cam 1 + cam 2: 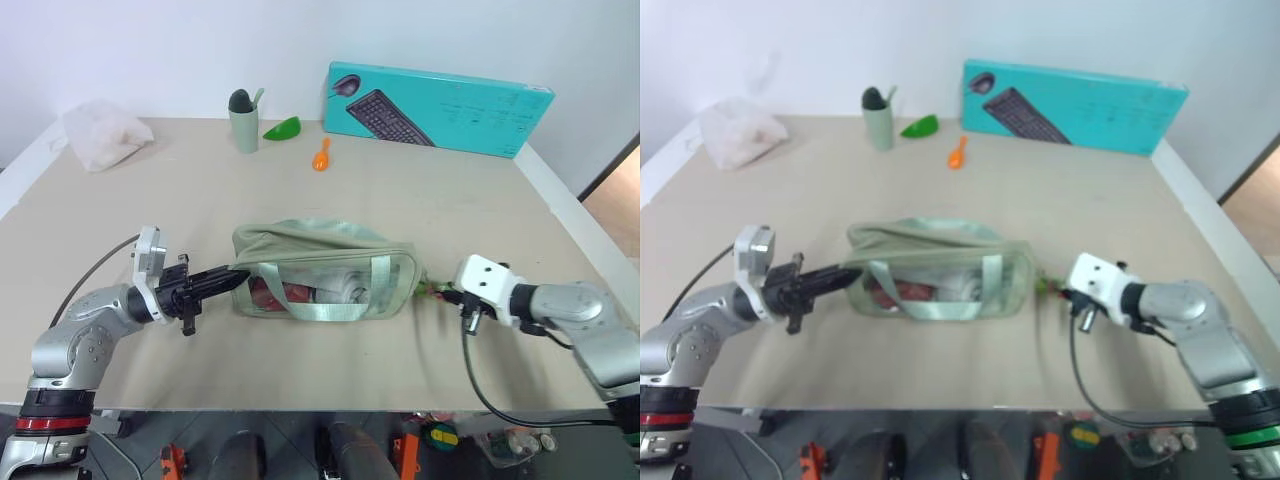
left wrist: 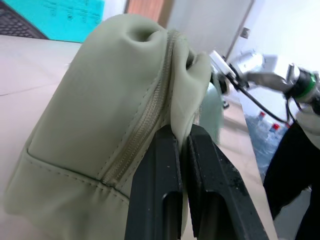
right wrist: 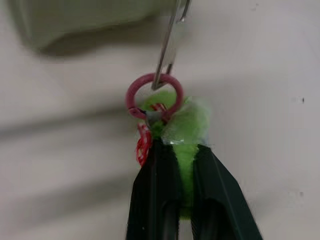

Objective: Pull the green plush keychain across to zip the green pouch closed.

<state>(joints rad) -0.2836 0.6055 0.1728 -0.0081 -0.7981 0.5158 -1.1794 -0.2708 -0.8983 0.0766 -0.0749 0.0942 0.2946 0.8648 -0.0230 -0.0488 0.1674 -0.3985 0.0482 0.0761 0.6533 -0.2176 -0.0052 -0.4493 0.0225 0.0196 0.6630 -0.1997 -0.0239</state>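
The right gripper (image 3: 186, 165) is pinching the fuzzy lime-green plush keychain (image 3: 187, 127); the left gripper (image 2: 182, 150) is clamping the sage-green soft pouch (image 1: 325, 265). The plush probably risks slipping free.

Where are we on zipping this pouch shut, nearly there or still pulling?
Nearly done, it seems. The left wrist view shows the zipper teeth on the green pouch meshed along the visible stretch. In hand: the left gripper pinches the pouch's left end, while the right gripper clamps the green plush keychain, which sits past the pouch's right end. Left: confirm the last stretch is closed, which I cannot see, then let go.
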